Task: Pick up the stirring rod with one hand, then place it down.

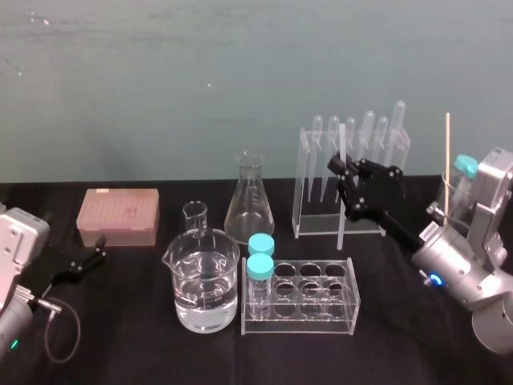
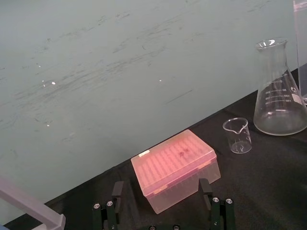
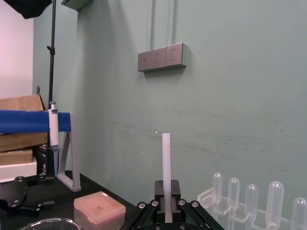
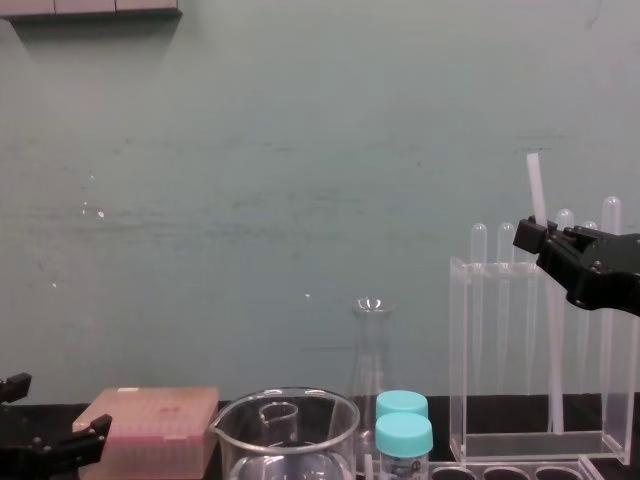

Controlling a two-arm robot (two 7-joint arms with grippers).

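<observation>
The stirring rod [image 1: 341,144] is a thin whitish stick that stands almost upright in front of the clear pipette rack [image 1: 309,180]. My right gripper [image 1: 343,171] is shut on the rod a little below its top end. In the right wrist view the rod [image 3: 166,163] rises straight up from between the shut fingers of the right gripper [image 3: 167,194]. The chest view shows the rod [image 4: 540,190] leaning slightly, with its lower end down near the rack's base. I cannot tell whether that end touches the table. My left gripper [image 1: 100,250] rests open at the far left of the table, near the pink box.
A pink tip box [image 1: 119,216] lies at the left. Toward the middle are a small beaker [image 1: 195,215], a conical flask [image 1: 249,200] and a large beaker of water [image 1: 204,281]. A clear tube rack [image 1: 321,301] with two blue-capped vials stands in front.
</observation>
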